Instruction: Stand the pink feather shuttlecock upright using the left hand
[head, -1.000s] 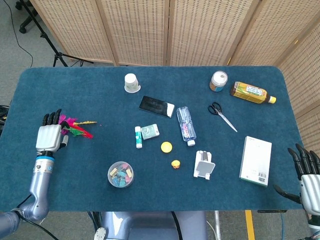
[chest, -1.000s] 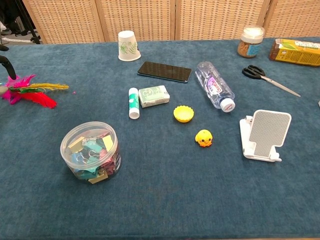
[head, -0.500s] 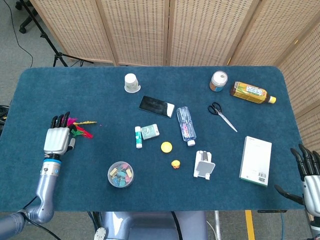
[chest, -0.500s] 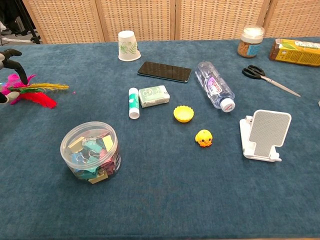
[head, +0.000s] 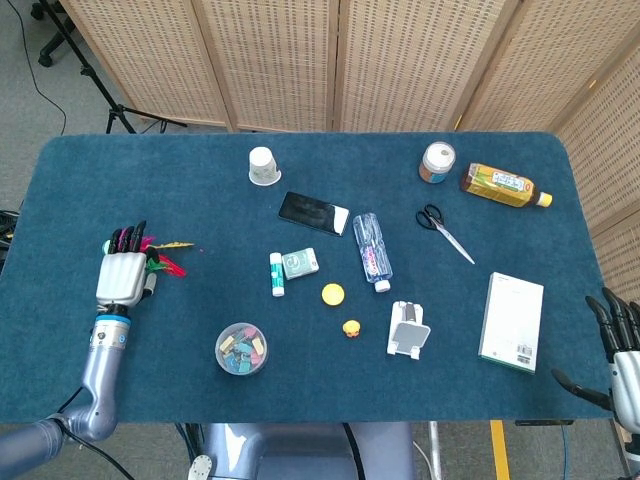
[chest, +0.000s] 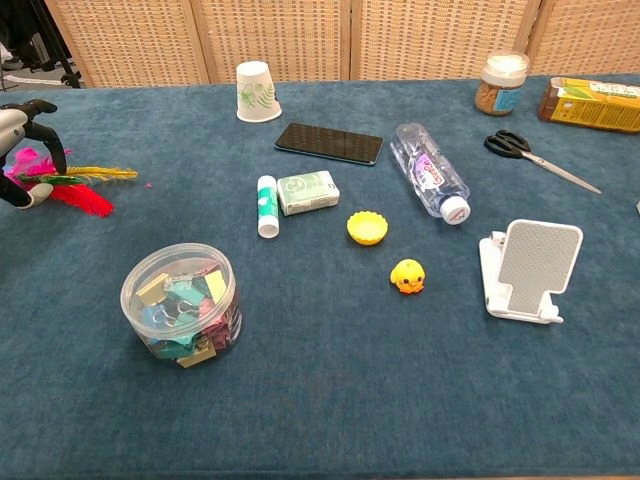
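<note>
Nearest the robot, at the right edge, the right hand (head: 622, 352) hangs off the table (head: 150, 400) with fingers spread, holding nothing. A clear round tub (chest: 181, 305) near the left front contains coloured binder clips; its lid is on. To its right stand a white phone stand (chest: 530, 270), a small yellow duck (chest: 408, 276) and a yellow cap (chest: 367, 227). A white box (head: 512, 321) lies flat at the right.

At mid-depth lie a white glue stick (chest: 265, 205), a small green-and-white carton (chest: 308, 192) whose printing is too small to read, and a clear water bottle (chest: 431, 184) on its side with a purple label, the writing illegible.

At the far left, the pink feather shuttlecock (chest: 70, 186) lies on its side, feathers pointing right. The left hand (head: 122, 276) is over its base with fingers curved loosely around it; whether they grip it cannot be told. Compared with one second earlier, this hand has shifted right and nearer over the shuttlecock, covering more of the feathers, while the shuttlecock remains lying down.

Farther back lie a black phone (chest: 329, 142) and scissors (chest: 538, 157). At the far edge stand an inverted paper cup (chest: 256, 92) with a leaf print, a jar (chest: 502, 83) of brown contents with a white lid, and a yellow-labelled drink bottle (head: 503, 185) lying down, its text unreadable.
</note>
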